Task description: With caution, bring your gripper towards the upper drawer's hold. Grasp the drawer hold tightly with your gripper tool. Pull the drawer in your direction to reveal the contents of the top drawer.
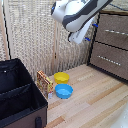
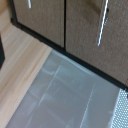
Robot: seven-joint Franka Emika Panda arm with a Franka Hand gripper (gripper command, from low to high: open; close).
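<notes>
Clearance was seen between the gripper (image 1: 89,31), its jaws open, and the upper drawer's hold (image 1: 116,32), lying horizontally toward the exterior view's right.

Bulky white arm (image 1: 75,12) reaches in from top, wrist angled down, end effector (image 1: 88,32) w/ blue tips hanging free, jaws open.

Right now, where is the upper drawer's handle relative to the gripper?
In the exterior view, the upper drawer's hold sits at the far right on the top drawer, just right of the gripper, which hangs close beside the dresser without touching it.
</notes>
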